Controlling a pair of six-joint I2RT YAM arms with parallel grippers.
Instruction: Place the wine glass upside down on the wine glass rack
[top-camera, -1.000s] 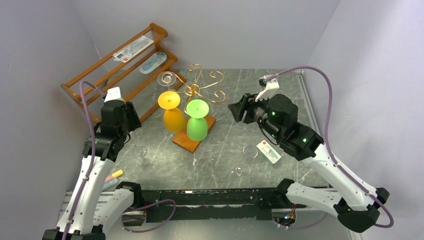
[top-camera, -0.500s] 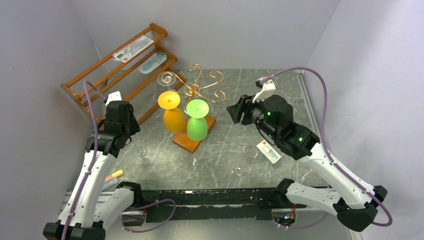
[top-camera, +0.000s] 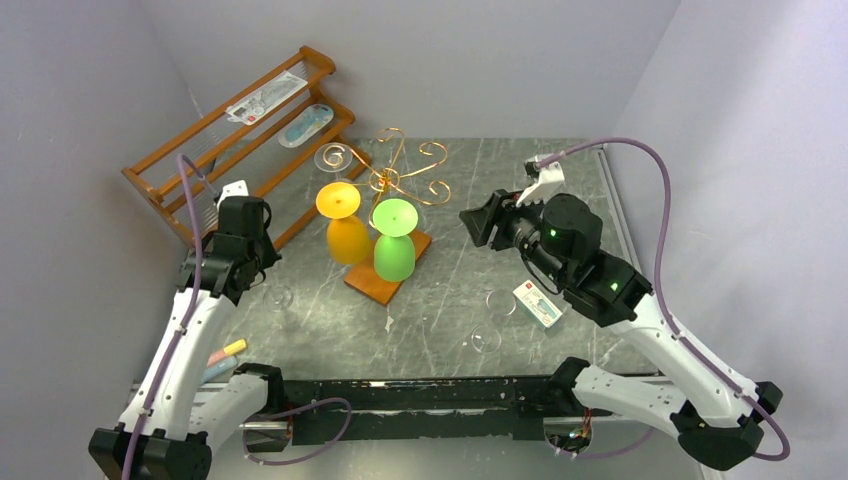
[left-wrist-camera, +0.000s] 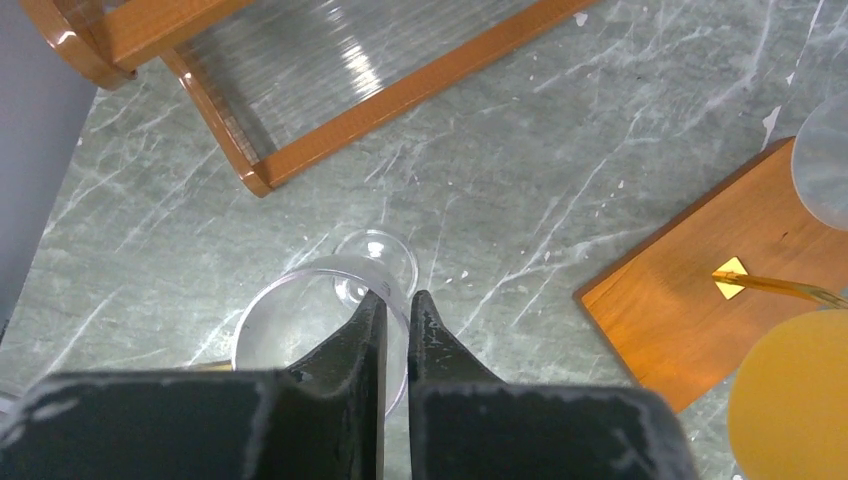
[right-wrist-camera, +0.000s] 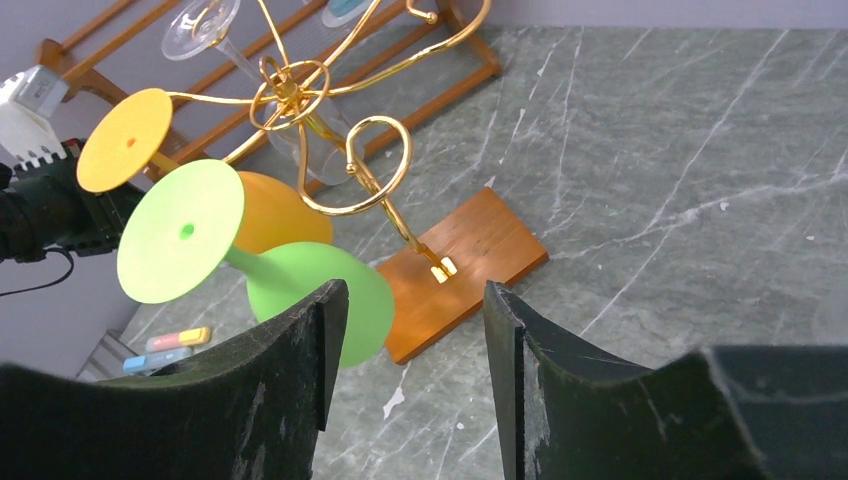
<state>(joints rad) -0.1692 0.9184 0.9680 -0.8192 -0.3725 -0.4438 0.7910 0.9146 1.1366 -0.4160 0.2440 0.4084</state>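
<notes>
Top external: wine glass rack (top-camera: 366, 284) holds inverted orange glass (top-camera: 347, 238), green glass (top-camera: 394, 256).

The marbled table (top-camera: 450, 290) carries the wine glass rack (top-camera: 372, 285), a slatted shelf (top-camera: 250, 140), a clear wine glass (left-wrist-camera: 300, 320), further clear glassware (top-camera: 486, 340) and a card (top-camera: 537, 303).

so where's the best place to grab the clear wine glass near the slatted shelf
Its bowl wall at the rim, from above. The clear wine glass stands upright, mouth up, stem tucked under the wide bowl, so one finger inside and one outside looks easiest. The left gripper appears closed on the rim that way.
</notes>
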